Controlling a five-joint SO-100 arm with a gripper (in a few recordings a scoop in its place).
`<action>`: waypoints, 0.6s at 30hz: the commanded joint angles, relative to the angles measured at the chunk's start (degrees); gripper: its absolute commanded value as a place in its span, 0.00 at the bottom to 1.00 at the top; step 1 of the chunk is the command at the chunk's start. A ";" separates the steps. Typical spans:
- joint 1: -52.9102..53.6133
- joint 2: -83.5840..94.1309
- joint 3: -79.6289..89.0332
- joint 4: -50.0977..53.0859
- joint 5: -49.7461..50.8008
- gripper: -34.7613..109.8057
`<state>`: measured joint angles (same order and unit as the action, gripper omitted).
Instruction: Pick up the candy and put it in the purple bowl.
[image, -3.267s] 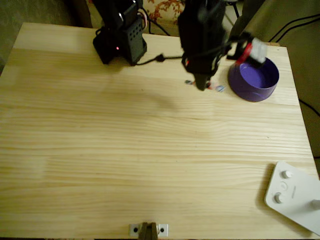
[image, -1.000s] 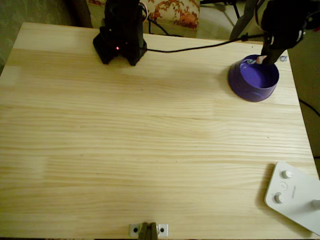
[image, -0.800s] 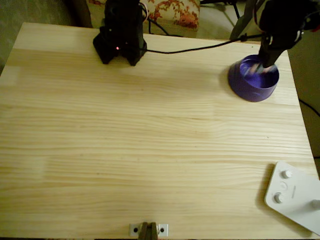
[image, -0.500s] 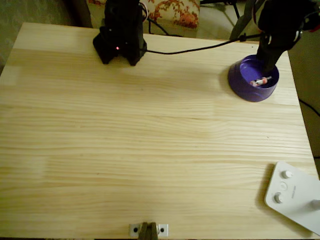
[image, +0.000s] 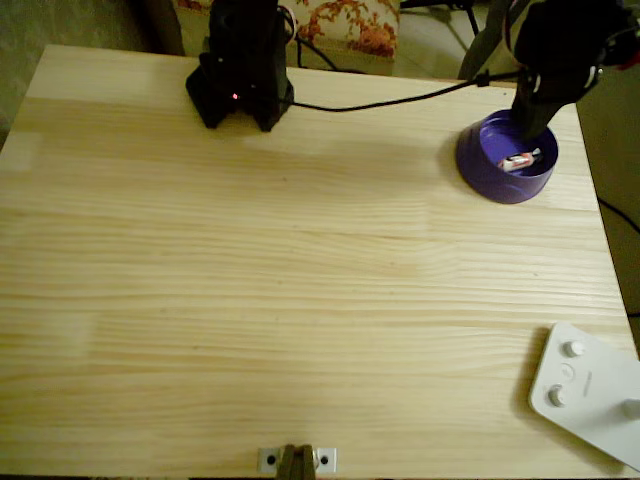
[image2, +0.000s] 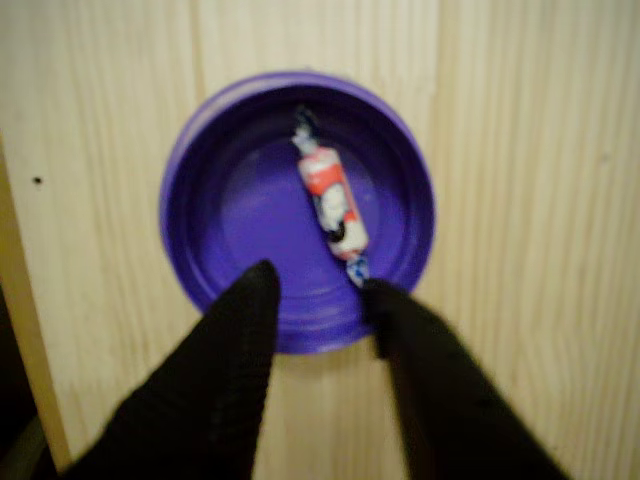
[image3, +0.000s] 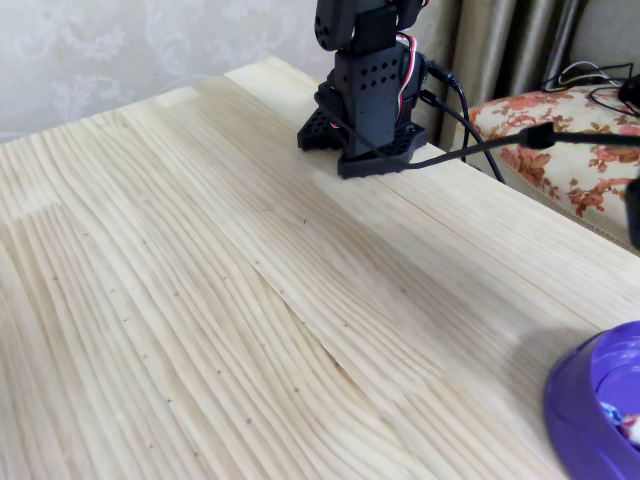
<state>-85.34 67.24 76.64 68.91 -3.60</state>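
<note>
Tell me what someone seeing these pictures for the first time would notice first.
The purple bowl stands out most against the pale wooden table, near its upper right corner in the overhead view. The candy lies inside it, red and white on the purple floor. In the wrist view the black gripper hangs open just above the bowl's near rim, with nothing between its fingers.

One small wrapped candy (image2: 331, 205), pinkish-white middle with dark marks, twisted ends. One round, low, glossy purple plastic bowl (image: 481, 158). One flat white device (image: 589, 393) with three raised knobs visible. One pale pine tabletop (image: 300, 290). One black arm base (image3: 365, 90). One small metal bracket (image: 296, 459) at tabletop edge.
</note>
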 joint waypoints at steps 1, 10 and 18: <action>0.88 12.39 0.18 0.18 -0.35 0.26; 7.38 25.31 6.33 0.18 1.76 0.24; 19.86 40.08 17.84 1.05 1.67 0.24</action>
<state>-69.17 96.15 93.16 68.99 -0.26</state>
